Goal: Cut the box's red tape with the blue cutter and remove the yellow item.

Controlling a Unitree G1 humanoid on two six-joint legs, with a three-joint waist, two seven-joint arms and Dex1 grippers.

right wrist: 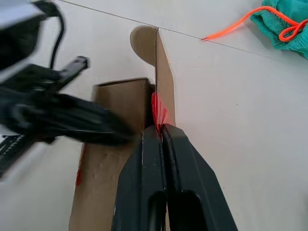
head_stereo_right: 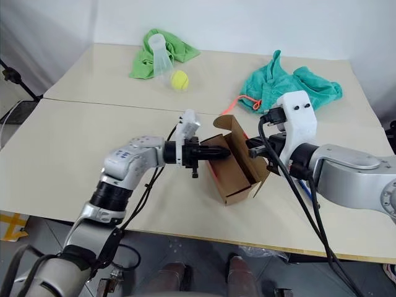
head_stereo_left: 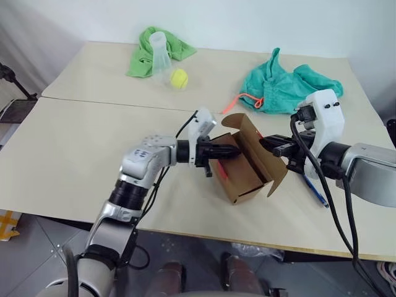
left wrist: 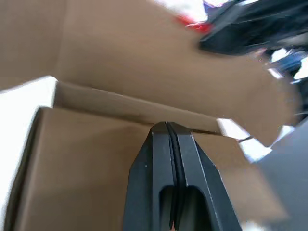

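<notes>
Your right gripper (right wrist: pixel 161 129) pinches the lid flap (head_stereo_left: pixel 260 148) of the box (head_stereo_left: pixel 244 179), fingers clamped at the torn red tape (right wrist: pixel 158 111), and holds it upright. Your left gripper (head_stereo_right: pixel 224 151), clenched on nothing, is over a cardboard panel of the box. The box sits at the table's (head_stereo_left: pixel 80 148) front edge. The cutter (head_stereo_left: pixel 315 190) lies on the table behind your right arm, apparently done with. The yellow item cannot be seen; it is presumably down inside.

Risks from here: closed fingers cannot pick anything up, so you must open them before reaching in. Pushing the near wall may slide the light box off the edge or tear the flap from your right hold.
</notes>
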